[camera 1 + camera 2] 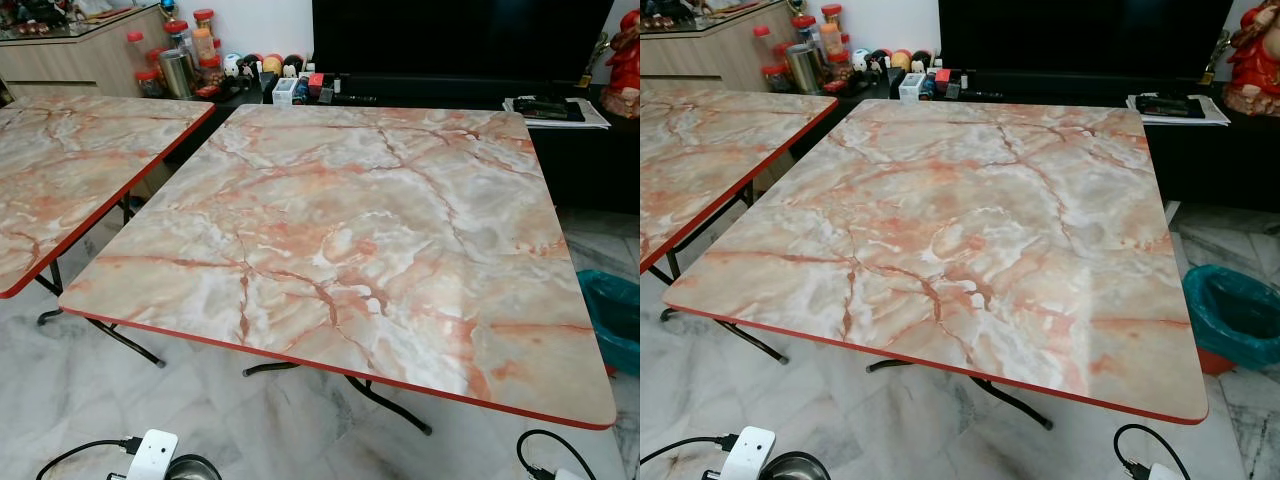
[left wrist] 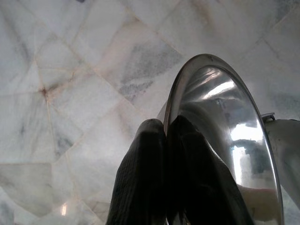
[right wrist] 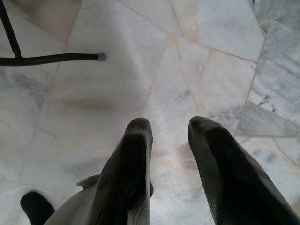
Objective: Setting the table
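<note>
Left gripper [image 2: 165, 129] clamped on rim of steel bowl [image 2: 229, 136], held low over pale marble floor [image 2: 70, 93]; bowl edge visible at bottom of left eye view, below near edge of marble-pattern table [image 1: 350, 240]; right gripper [image 3: 168, 129] parted, holding nothing, above floor near table leg [image 3: 51, 58]; second table [image 1: 70, 170] to left.

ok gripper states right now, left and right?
Left gripper: shut on the rim of a metal bowl, held low over the floor.
Right gripper: open, holding nothing, hanging over the floor.
</note>
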`<state>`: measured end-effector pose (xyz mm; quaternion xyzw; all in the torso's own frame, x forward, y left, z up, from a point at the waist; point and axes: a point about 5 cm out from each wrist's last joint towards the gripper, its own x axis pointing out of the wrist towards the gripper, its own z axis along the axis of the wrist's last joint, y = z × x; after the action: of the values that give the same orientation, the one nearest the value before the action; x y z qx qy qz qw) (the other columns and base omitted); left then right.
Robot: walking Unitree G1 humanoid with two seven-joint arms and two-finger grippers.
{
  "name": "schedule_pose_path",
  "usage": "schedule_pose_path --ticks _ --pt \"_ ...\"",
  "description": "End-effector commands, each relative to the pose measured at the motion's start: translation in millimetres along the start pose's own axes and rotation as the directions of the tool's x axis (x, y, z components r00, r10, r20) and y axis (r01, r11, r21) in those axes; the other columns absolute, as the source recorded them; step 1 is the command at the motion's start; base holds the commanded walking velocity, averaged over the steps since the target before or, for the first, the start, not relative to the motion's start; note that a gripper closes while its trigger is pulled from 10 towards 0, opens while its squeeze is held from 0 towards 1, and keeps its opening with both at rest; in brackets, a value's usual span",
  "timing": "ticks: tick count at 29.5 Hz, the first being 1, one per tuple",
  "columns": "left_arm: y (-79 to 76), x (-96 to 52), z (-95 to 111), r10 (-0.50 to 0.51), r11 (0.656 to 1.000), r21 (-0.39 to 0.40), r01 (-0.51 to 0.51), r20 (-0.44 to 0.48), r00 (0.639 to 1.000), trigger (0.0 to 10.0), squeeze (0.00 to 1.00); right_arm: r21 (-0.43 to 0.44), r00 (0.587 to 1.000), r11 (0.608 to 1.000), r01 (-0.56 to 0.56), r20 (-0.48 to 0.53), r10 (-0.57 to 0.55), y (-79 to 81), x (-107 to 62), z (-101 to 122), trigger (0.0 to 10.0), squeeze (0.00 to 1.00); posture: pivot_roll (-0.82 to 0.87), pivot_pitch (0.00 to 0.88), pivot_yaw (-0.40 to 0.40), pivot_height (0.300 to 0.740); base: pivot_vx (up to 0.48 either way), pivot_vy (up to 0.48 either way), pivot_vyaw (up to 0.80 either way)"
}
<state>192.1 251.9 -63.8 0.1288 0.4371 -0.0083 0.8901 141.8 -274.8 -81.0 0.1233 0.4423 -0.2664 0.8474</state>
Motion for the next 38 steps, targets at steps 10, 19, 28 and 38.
schedule_pose_path --ticks 10,19,28,38 --pt "5.5 -3.6 -14 0.014 1.000 -0.022 -0.015 -0.044 0.999 10.0 0.00 -0.014 1.000 1.000 -0.008 -0.019 0.008 0.9 -0.3 -3 10.0 0.00 -0.01 0.062 0.064 0.740 0.000 0.000 -0.78" --pt "3.9 -2.9 -12 0.013 1.000 -0.013 -0.014 -0.039 0.999 10.0 0.00 -0.015 1.000 1.000 -0.007 -0.022 0.007 0.9 -0.1 -3 10.0 0.00 -0.01 0.072 0.063 0.740 0.000 0.000 -0.78" --pt "1.7 -2.4 -10 -0.006 1.000 -0.017 0.005 -0.030 1.000 10.0 0.00 0.011 1.000 1.000 -0.002 -0.004 0.002 1.3 -0.2 -2 10.0 0.00 0.00 0.075 0.062 0.740 0.000 0.000 -0.09" --pt "17.3 -7.0 -21 0.153 0.966 -0.204 -0.161 -0.052 0.987 10.0 0.00 0.001 1.000 1.000 -0.001 -0.008 0.001 1.6 -0.1 -2 10.0 0.00 0.00 0.076 0.068 0.740 0.000 0.000 0.00"
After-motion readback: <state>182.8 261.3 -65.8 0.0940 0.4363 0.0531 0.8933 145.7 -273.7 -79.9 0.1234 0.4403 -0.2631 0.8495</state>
